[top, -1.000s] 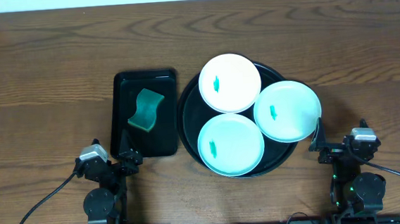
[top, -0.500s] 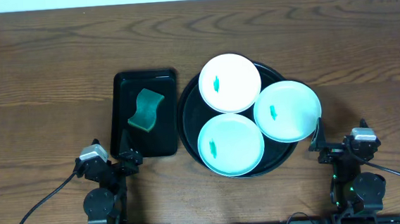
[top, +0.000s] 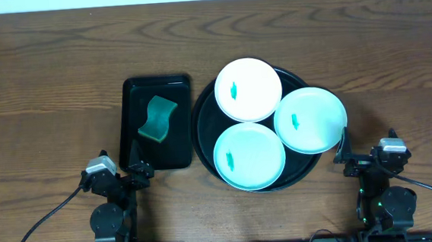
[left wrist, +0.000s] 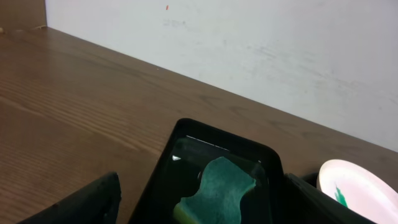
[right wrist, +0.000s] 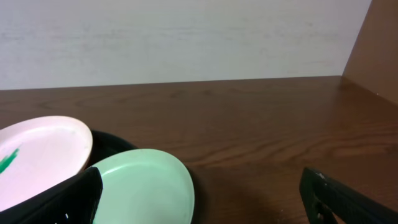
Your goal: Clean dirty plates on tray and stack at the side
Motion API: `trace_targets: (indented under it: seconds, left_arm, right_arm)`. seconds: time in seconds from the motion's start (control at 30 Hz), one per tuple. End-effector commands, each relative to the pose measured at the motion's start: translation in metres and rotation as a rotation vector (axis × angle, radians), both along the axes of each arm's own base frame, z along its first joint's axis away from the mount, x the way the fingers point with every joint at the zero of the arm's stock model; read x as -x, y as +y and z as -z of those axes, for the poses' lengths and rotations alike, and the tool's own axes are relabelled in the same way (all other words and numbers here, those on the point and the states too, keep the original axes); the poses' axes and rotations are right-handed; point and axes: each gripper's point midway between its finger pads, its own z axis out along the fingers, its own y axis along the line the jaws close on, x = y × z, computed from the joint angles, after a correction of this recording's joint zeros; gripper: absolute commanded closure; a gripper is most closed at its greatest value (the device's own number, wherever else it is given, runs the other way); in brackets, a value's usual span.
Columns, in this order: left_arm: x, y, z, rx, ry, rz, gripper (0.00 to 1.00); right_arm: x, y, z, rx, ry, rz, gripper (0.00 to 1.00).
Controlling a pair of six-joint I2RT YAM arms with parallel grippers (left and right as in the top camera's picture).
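Black fingers of the left claw [top: 137, 166] stand wide apart at the near edge of the wooden table [top: 46, 87], with nothing between them. The right claw [top: 345, 151] at the other near corner is spread even wider and is also empty.

Straight ahead of the left claw lies the small rectangular tray [top: 130, 93]. In it is a green sponge [top: 158, 117], its long axis running away from the claw and leaning a little to the right. Nothing stands between claw and sponge, so the left arm is plainly the nearer one to pick it up, which I judge to be the first thing the job calls for.

Just beside that tray sits the big round tray [top: 203, 129] carrying all three plates, each with a green smear and none wiped.

- The near plate [top: 261, 163] lies between the two claws, not much closer to either.
- The right plate [top: 319, 125] juts over the rim just ahead and to the left of the right claw, likely that arm's easiest reach.
- The far plate [top: 256, 95] lies at the back, its rim meeting the right plate's.

No stack stands at the side yet.
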Motion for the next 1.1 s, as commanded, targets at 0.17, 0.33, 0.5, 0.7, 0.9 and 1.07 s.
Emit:
trace_targets:
  seconds: [0.17,0.33,0.5,0.7,0.9,1.07]
  left_arm:
    - [0.0018,0.0064,0.018,-0.009,0.062,-0.038,0.18]
    - [0.0018,0.0064,0.018,-0.009,0.062,-0.038,0.18]
    - [0.0018,0.0064,0.018,-0.009,0.062,-0.038,0.18]
    - [0.0018,0.0064,0.018,-0.009,0.062,-0.038,0.18]
    - [0.0018,0.0064,0.018,-0.009,0.062,-0.038,0.18]
    - [0.0019,0.0064,0.018,-0.009,0.062,-0.038,0.18]
  right_arm:
    - [0.0,-0.0008,0.0017,0.013,0.007,0.007,0.01]
    - [0.0,-0.0008,0.0017,0.014,0.007,0.007,0.01]
    - [0.0,-0.0008,0.0018,0.013,0.007,0.007,0.01]
    - [0.0002,-0.0026,0.0016,0.015,0.007,0.018,0.01]
    - [0.0,-0.0013,0.0017,0.014,0.007,0.01,0.01]
    - [0.0,-0.0012,0.0017,0.014,0.007,0.01,0.01]
